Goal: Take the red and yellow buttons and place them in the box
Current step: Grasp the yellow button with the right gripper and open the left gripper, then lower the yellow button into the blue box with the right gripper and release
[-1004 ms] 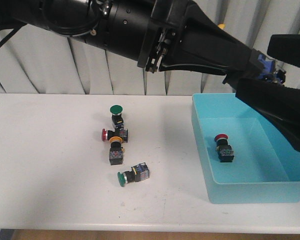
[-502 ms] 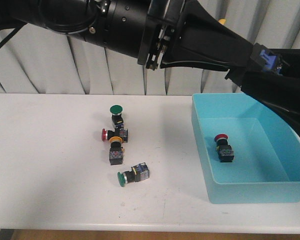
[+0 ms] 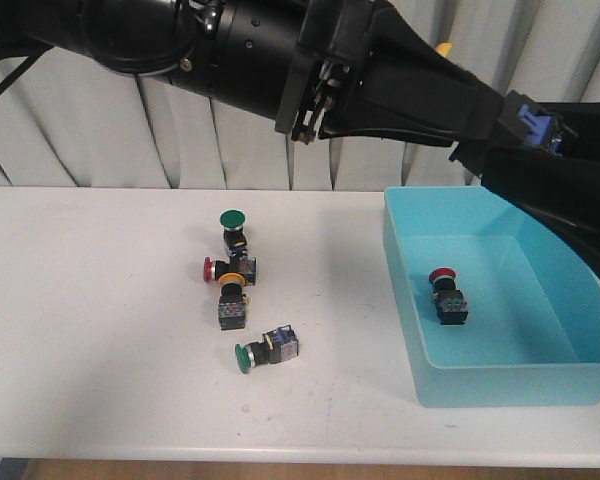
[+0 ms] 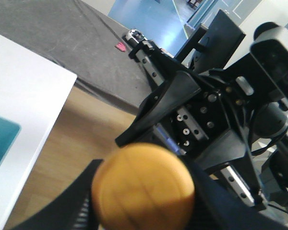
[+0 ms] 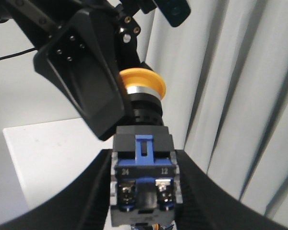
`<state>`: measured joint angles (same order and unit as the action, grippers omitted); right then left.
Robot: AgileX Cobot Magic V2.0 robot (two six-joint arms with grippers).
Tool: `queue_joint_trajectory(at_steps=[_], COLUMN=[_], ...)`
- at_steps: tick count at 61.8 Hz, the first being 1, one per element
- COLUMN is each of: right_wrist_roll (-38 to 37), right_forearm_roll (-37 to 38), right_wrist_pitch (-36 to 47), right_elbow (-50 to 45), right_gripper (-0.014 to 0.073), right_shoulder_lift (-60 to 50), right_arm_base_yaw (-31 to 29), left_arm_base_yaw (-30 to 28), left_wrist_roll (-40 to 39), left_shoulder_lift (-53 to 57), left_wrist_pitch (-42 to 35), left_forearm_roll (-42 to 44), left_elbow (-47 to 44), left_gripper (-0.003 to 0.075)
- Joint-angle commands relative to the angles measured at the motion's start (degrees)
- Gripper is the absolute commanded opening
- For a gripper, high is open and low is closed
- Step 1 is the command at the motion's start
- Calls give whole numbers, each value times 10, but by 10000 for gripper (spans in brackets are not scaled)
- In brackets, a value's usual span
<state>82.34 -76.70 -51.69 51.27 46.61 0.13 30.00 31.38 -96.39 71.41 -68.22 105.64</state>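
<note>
While both pincers [image 3: 520, 135] squeeze one yellow button [image 5: 142, 158] above the box [image 3: 410, 290], a red button [image 3: 447, 295] lies inside.

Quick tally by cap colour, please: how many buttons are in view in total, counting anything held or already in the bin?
green buttons: 2
red buttons: 2
yellow button, held in the air: 1
yellow button, on the table: 1
Total: 6
</note>
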Motion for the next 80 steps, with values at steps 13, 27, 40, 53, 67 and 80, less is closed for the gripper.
queue_joint_trajectory(at_steps=[13, 27, 40, 53, 67, 80], right_wrist_roll=[16, 21, 20, 18, 13, 10], right_forearm_roll=[-37, -32, 11, 6, 5, 2], right_wrist_pitch=[86, 335, 371, 457, 473, 496], right_elbow=[17, 17, 17, 17, 32, 34], right_gripper=[-9, -8, -7, -6, -2, 90], right_shoulder_lift=[1, 35, 181, 381, 526, 550], right_arm_base_yaw=[-1, -1, -2, -2, -2, -2], left_arm_base_yaw=[3, 3, 3, 3, 3, 3], left_wrist_roll=[-5, -5, -9, -45, -51, -51], left_shoulder_lift=[25, 25, 25, 25, 25, 25], left_wrist_pitch=[-12, -6, -3, -3, -3, -3], left_forearm_roll=[-33, 25, 176, 293, 340, 341], left_elbow=[17, 17, 17, 17, 17, 17], left_gripper=[519, 491, 405, 266, 139, 103])
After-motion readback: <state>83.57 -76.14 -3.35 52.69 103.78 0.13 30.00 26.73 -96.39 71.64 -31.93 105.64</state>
